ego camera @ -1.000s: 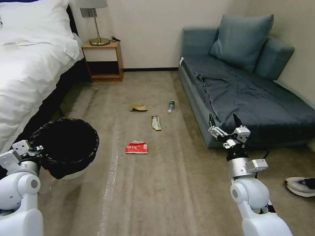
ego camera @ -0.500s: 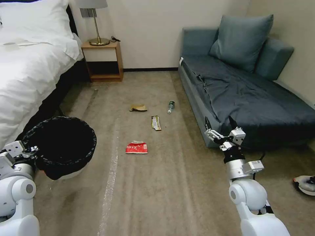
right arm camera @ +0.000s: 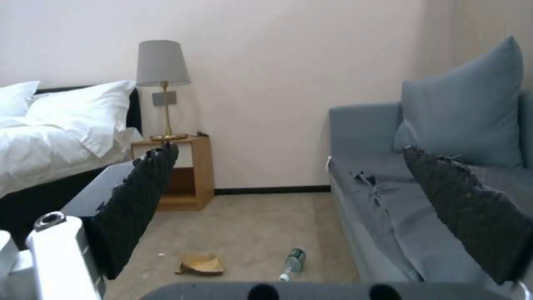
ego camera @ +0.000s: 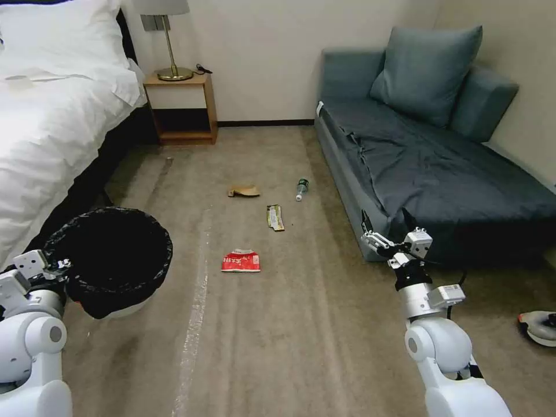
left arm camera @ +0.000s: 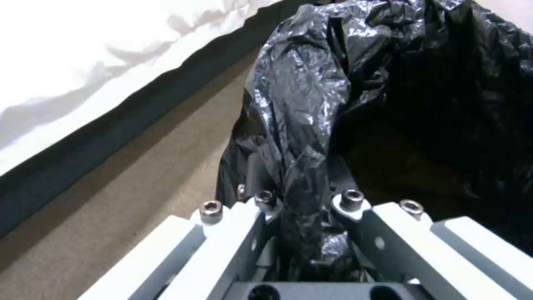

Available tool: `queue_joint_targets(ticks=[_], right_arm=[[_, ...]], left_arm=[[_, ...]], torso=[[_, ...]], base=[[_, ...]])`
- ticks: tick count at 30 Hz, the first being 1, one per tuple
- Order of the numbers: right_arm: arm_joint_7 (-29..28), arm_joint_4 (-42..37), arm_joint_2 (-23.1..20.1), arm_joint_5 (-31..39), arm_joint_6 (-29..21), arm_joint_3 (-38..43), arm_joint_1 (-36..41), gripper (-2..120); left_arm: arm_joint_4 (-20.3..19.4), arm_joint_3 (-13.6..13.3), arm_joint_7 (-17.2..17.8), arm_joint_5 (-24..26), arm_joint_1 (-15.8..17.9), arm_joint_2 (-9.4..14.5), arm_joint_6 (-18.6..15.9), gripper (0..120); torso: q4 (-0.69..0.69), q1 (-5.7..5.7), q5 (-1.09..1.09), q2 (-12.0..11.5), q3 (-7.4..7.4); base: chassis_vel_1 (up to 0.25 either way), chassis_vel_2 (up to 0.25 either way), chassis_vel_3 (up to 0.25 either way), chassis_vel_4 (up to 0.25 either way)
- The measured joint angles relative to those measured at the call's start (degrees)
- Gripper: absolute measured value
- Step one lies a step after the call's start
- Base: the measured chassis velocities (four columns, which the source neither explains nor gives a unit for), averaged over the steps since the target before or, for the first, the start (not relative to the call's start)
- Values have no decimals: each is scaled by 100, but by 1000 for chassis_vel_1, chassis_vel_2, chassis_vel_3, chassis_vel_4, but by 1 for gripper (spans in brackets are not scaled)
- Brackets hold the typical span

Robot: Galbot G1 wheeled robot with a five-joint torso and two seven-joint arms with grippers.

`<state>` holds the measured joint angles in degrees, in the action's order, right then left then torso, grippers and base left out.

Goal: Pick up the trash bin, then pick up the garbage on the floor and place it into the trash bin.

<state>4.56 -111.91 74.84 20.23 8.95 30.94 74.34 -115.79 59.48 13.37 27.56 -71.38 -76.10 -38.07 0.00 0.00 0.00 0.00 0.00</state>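
The trash bin (ego camera: 110,260), white with a black bag liner (left arm camera: 311,104), is at the lower left of the head view. My left gripper (ego camera: 56,264) is shut on its near rim, and the left wrist view shows the fingers (left arm camera: 302,198) clamped over the bunched liner. On the carpet ahead lies the garbage: a red-and-white packet (ego camera: 241,261), a gold wrapper (ego camera: 275,217), a small bottle (ego camera: 302,188) and a cardboard scrap (ego camera: 244,190). My right gripper (ego camera: 387,225) hangs open and empty by the sofa's front corner, to the right of the litter. Bottle (right arm camera: 292,261) and scrap (right arm camera: 201,263) lie beyond its fingers (right arm camera: 139,200).
A bed (ego camera: 46,116) runs along the left, close behind the bin. A nightstand (ego camera: 182,110) with a lamp stands at the back wall. The blue sofa (ego camera: 440,168) lines the right side. A shoe (ego camera: 538,327) shows at the right edge. Open carpet lies around the litter.
My right arm has drawn a little left and lower. The left arm with the bin shifted slightly left. The shoe slid toward the right edge.
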Motion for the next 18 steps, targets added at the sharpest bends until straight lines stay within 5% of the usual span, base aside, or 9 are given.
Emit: queue_joint_targets(ticks=[18], right_arm=[[37,49,9,-53,40,30,15,100]], left_arm=[[12,-5,-23,-40,5,-16,15,4]], torso=[[0,0,0,0,0]], base=[[-102,98,102,-97]])
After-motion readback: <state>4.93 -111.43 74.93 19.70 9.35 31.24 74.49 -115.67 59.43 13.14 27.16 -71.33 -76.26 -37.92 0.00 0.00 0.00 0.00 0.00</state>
